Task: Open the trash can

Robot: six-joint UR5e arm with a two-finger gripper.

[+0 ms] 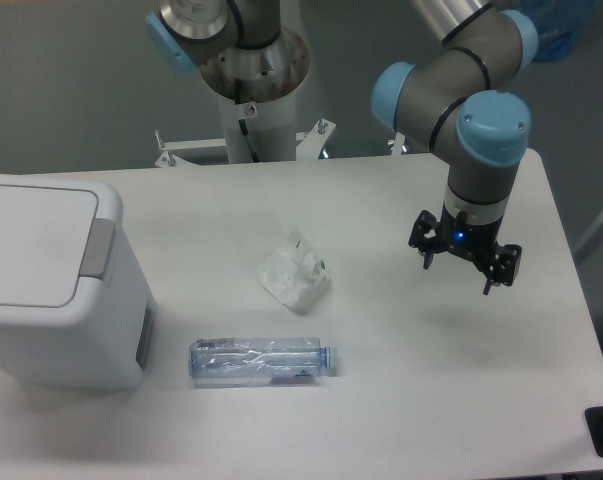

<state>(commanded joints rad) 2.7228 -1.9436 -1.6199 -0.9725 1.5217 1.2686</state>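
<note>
The trash can (pixel 56 330) is a large white boxy bin at the table's left edge. Its flat white lid (pixel 26 245) lies shut, with a grey rectangular tab (pixel 98 248) on its right rim. My gripper (pixel 459 272) hangs above the right half of the table, far from the bin. Its two dark fingers (pixel 427 258) are spread apart with nothing between them.
A crumpled clear plastic wrapper (pixel 294 272) lies mid-table. A clear plastic bottle (pixel 261 361) lies on its side just right of the bin. The arm's base column (pixel 251 90) stands behind the table's far edge.
</note>
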